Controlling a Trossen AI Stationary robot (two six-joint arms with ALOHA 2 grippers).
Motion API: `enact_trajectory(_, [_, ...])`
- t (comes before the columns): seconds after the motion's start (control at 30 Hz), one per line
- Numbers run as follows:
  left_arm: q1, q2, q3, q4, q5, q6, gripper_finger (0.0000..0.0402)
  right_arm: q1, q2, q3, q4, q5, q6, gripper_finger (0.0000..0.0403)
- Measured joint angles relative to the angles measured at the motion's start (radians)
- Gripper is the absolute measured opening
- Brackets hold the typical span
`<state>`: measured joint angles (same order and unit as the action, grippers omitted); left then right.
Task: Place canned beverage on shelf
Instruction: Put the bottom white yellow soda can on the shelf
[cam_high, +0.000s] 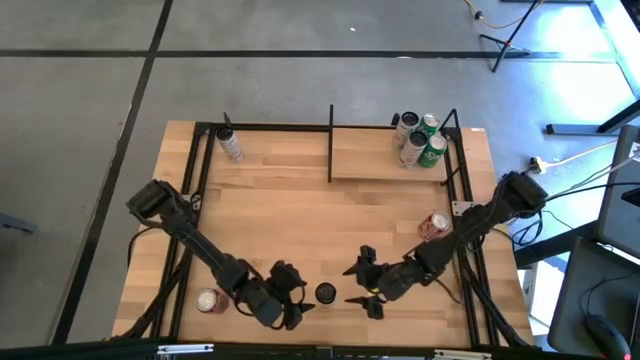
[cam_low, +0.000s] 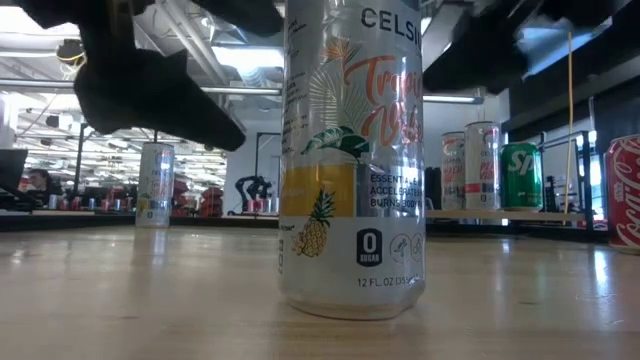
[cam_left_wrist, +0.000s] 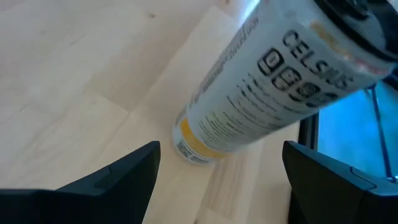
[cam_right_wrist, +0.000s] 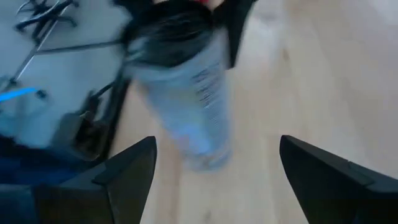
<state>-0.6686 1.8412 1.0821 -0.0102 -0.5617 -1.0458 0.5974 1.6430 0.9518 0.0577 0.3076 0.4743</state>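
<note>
While both arms reach toward the near edge of the worktop (cam_high: 300, 200), a tall Celsius can (cam_high: 325, 293) stands upright between the left gripper (cam_high: 291, 297) and the right gripper (cam_high: 364, 282), touched by neither. Each has its fingers spread wide and holds nothing; the can sits just beyond the fingertips, framed by the left fingers (cam_left_wrist: 124, 177) in the left wrist view and by the right fingers (cam_right_wrist: 127, 171) in the right wrist view.

The low view alone shows the can's pineapple label and its base flat on the wood. The high view alone shows the layout: the shelf (cam_high: 390, 160) lies at the far right corner, with a cluster of cans (cam_high: 419, 139) at its right end and its left part bare. A lone slim can (cam_high: 231, 146) stands at the far left, a red can (cam_high: 434, 226) near the right rail, and another can (cam_high: 208, 300) at the near left edge. The middle of the worktop between the Celsius can and the shelf lies open.
</note>
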Motion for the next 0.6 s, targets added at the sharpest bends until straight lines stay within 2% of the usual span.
enact_trajectory(0.23, [0.013,0.000,0.000,0.003,0.004,0.009,0.0325,-0.044,0.088,0.000,0.102,-0.012,0.004,0.0326])
enact_trajectory(0.4, [0.015,0.000,0.001,-0.023,0.004,0.009,0.0325,-0.041,0.094,0.000,0.118,-0.025,0.003,0.0326])
enact_trajectory(0.6, [0.019,-0.002,0.002,-0.124,-0.006,-0.047,0.0325,-0.041,0.094,0.000,0.139,-0.156,0.011,0.0326])
